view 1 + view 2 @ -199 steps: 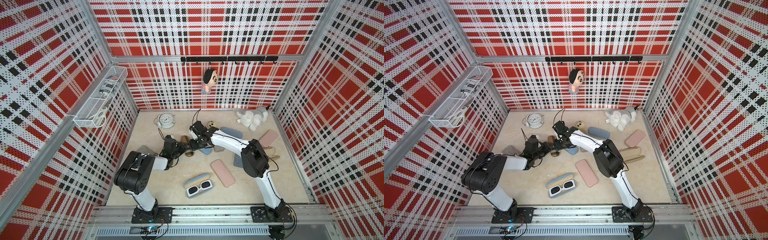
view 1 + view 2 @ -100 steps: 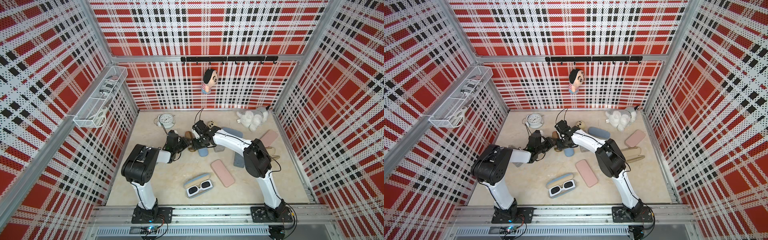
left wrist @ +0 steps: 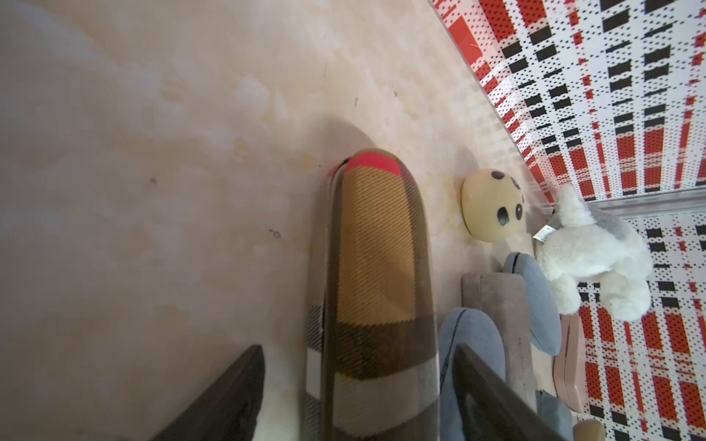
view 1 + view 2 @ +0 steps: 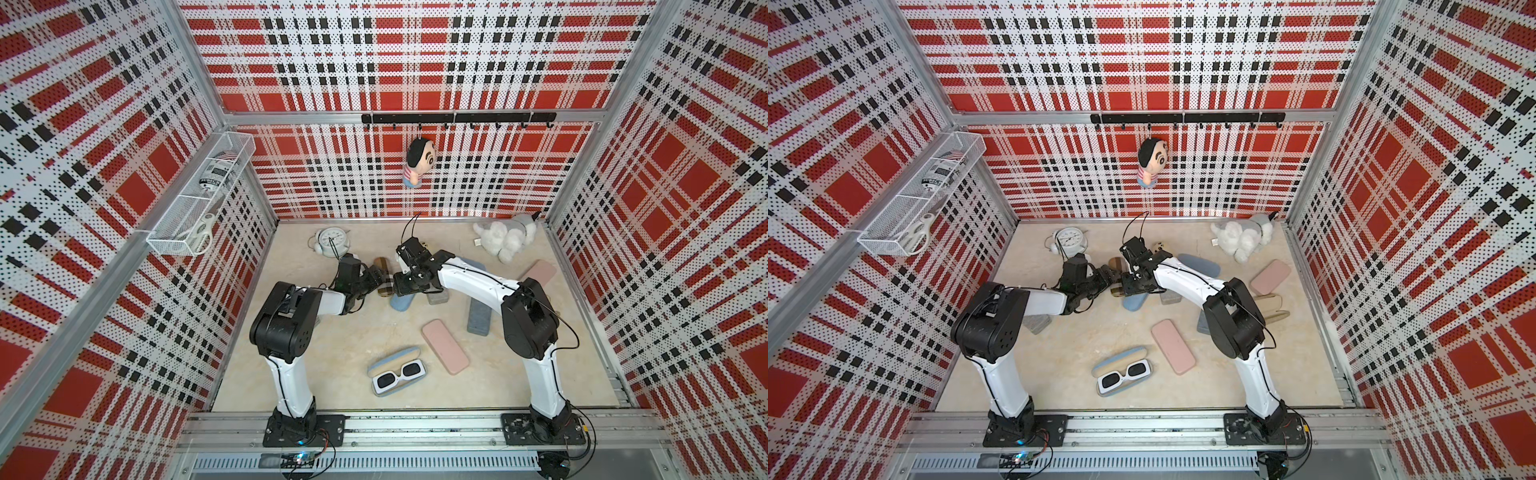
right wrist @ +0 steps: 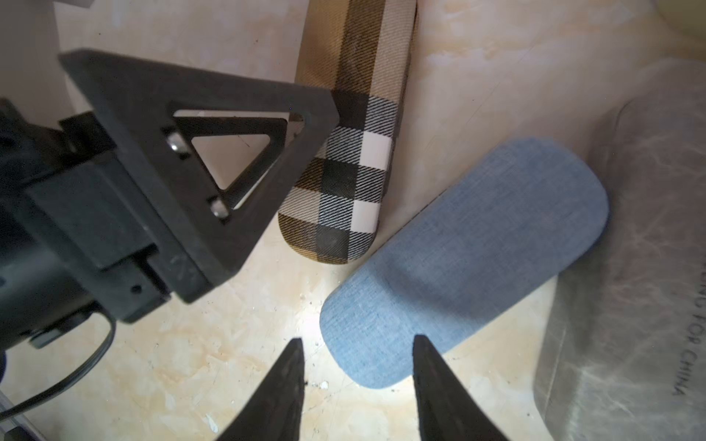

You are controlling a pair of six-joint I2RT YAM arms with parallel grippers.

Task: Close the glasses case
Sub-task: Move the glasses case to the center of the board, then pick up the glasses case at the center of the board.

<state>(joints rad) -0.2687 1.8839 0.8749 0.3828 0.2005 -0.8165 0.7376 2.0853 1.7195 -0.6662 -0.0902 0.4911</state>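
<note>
While its jaws stand wide apart, the left gripper [image 3: 359, 346] straddles one end of the plaid glasses case [image 3: 378, 248], which lies shut on the table [image 3: 153, 191]. Beside that case the right gripper [image 5: 357, 338] hovers, jaws apart and empty, above a blue case [image 5: 477, 248].

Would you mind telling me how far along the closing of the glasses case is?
Done: the tan plaid fabric glasses case lies shut. In hand: nothing; the left gripper stands open astride it, the right gripper open over a blue fabric case. Left: probably only withdrawing, though a blue-rimmed case holding white sunglasses lies open.
</note>
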